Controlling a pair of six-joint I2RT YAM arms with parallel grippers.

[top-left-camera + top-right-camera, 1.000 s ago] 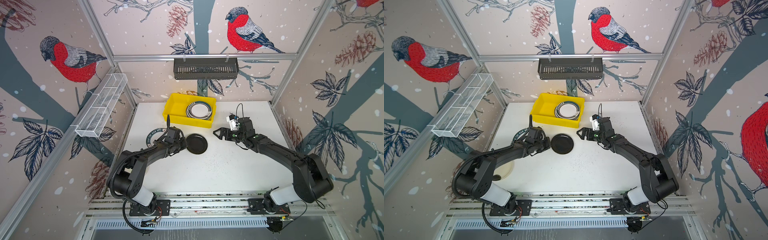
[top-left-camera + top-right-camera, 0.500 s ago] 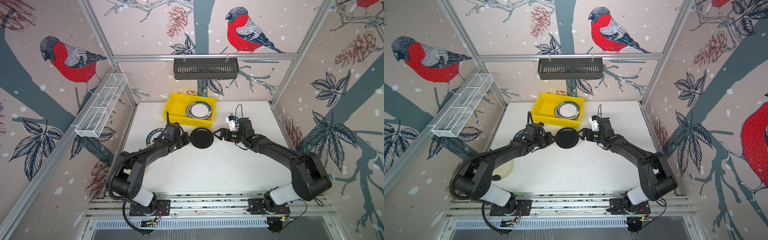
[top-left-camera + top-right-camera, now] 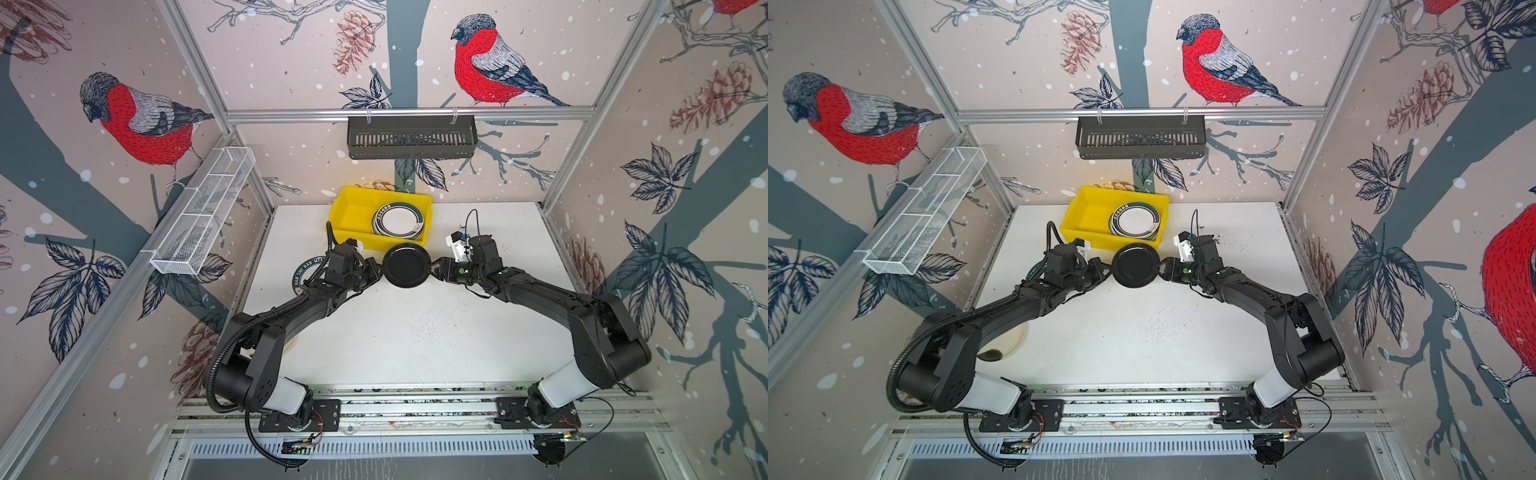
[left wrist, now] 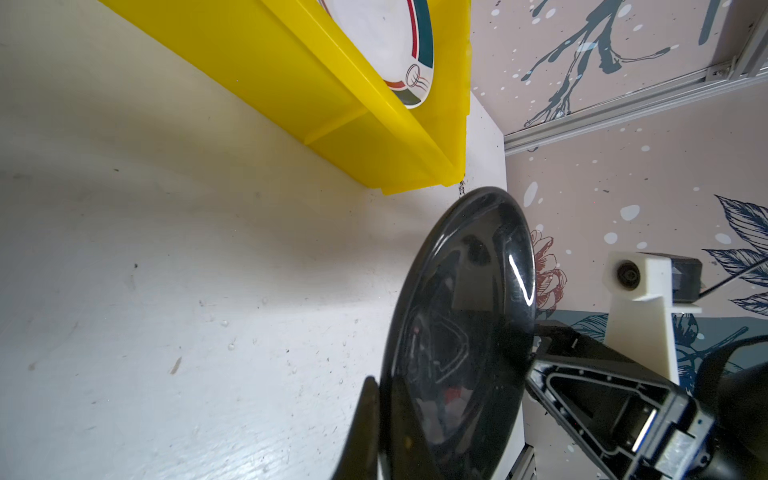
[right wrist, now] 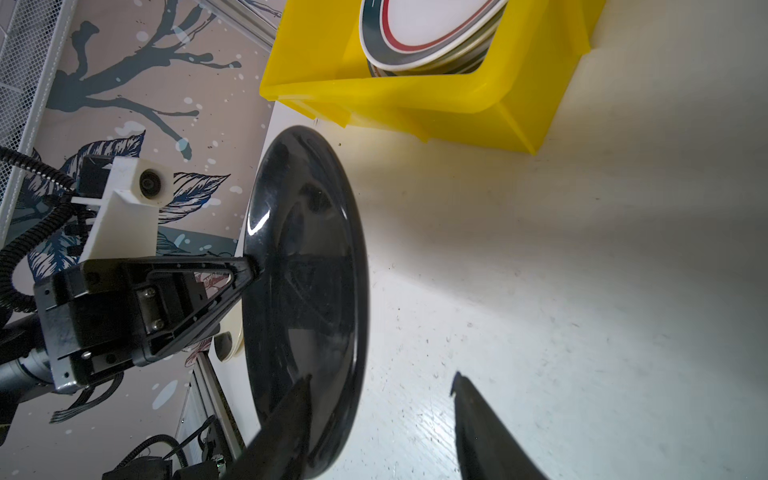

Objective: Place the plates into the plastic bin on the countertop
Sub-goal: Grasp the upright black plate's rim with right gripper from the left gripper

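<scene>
**Now pass the black plate across, just short of the bin**

Evidently mid hand-over, to judge by the two grips. Close the right gripper (image 3: 433,266) fully on the plate (image 3: 406,266) before loosening anything. Straddles the right rim at present with jaws apart, one finger flat against the plate, its mate well clear. Hold the left gripper (image 3: 377,272) pinched tight on the opposite rim until the new bite looks sure. Bite deep past the lip, since a glossy glaze may well slip. Then let go on the left and draw that side straight back, away from the rim. Lift over the near wall of the bin (image 3: 353,210) and lower flat onto the stack (image 3: 399,222) lying at its right end. Mind the clearance: hangs above the countertop (image 3: 415,340), just before that wall, not touching it.

Reach forward from the near rail with both arms, shoulders low, elbows bowed outward. Slant inward with both forearms, the left one crossing a lettered plate (image 3: 300,272), to meet head-on at the plate. Roll both wrists so as to take the rim edgewise.
</scene>
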